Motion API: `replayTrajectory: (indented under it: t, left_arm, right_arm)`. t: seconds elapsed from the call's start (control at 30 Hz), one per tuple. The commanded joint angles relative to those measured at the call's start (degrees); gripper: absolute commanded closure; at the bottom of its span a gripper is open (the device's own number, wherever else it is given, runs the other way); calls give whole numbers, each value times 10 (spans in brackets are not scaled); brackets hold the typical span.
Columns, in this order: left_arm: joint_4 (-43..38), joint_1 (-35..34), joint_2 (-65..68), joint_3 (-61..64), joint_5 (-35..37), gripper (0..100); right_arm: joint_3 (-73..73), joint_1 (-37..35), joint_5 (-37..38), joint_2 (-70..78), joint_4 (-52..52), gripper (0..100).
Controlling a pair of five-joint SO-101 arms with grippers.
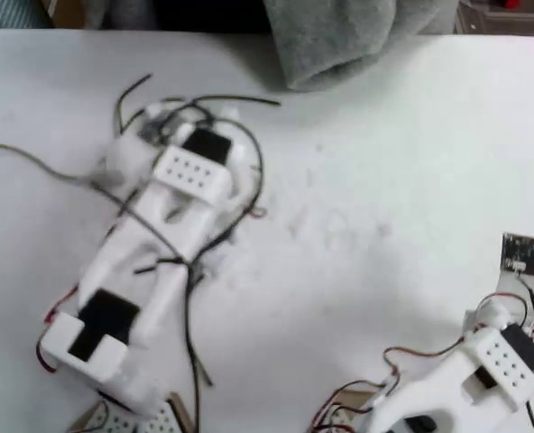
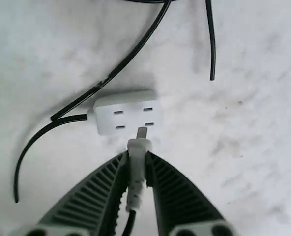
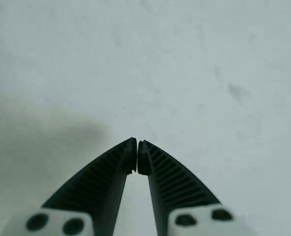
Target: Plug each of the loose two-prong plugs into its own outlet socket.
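The left claw (image 2: 136,157) is clenched on a plug (image 2: 138,146), gripping its white body from both sides just behind the prongs. The plug's lead trails back between the jaws. The prongs point at the outlet (image 2: 126,113), a small white block lying flat on the table (image 2: 244,147) with its slots facing up. The prong tip sits at the outlet's near edge, by the slot pair farther from the outlet's cord. I cannot tell whether it touches.

The plug looks light, hard and smooth, so it could twist in the jaws if a prong catches. The present hold on the body's flanks, close to the prongs, seems the right one. The prongs are thin and probably bend under a skewed push. The outlet looks light too and nothing pins it, so it will likely slide away under pressure unless the prongs go squarely into the slots.

Black cords (image 2: 101,83) leave the outlet at one end and curl round that side, with a loose end (image 2: 212,49) lying beyond it. They look springy and may tug or snag. The outlet's other end faces open table, the freer side for moving. The right claw (image 3: 136,156) is clenched on nothing over bare table, well apart from the outlet.
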Motion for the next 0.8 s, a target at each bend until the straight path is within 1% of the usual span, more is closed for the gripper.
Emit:
replayTrajectory:
  t: [0.0,0.13,0.23,0.4,0.63,0.77]
  left_arm:
    - [-76,0,-3,28,10,976]
    - [-124,-1,-3,66,10,976]
    - [-132,-1,-3,83,10,975]
    - [-98,-1,-8,81,10,975]
    - [-91,-2,-12,74,10,975]
    - [-35,0,-44,47,9,975]
  right_arm:
    - [-1,4,4,-15,-7,979]
    - [0,4,4,-15,-7,979]
    - [0,4,4,-15,-7,979]
    - [0,5,4,-15,-7,979]
    - [0,8,4,-15,-7,979]
    - [0,7,4,-15,-5,979]
